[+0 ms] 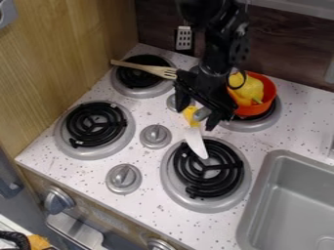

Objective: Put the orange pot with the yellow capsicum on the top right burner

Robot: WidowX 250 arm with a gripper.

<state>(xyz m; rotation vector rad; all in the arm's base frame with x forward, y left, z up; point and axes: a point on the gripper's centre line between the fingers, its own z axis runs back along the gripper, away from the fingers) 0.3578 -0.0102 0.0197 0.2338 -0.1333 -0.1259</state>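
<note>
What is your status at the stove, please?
Gripper open, over knife. Orange pot on top right burner, yellow capsicum inside. Knife blade overlaps bottom right burner.

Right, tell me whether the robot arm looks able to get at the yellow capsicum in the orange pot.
Probably yes: the capsicum pokes up above the rim of the open orange pot, with nothing seen covering it, and the arm is close by.

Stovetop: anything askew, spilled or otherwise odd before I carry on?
Two utensils look out of place. A wooden utensil crosses over the back left burner, and a knife's white blade points over the front right burner. Neither belongs on a burner. I see no spill or damage.
</note>
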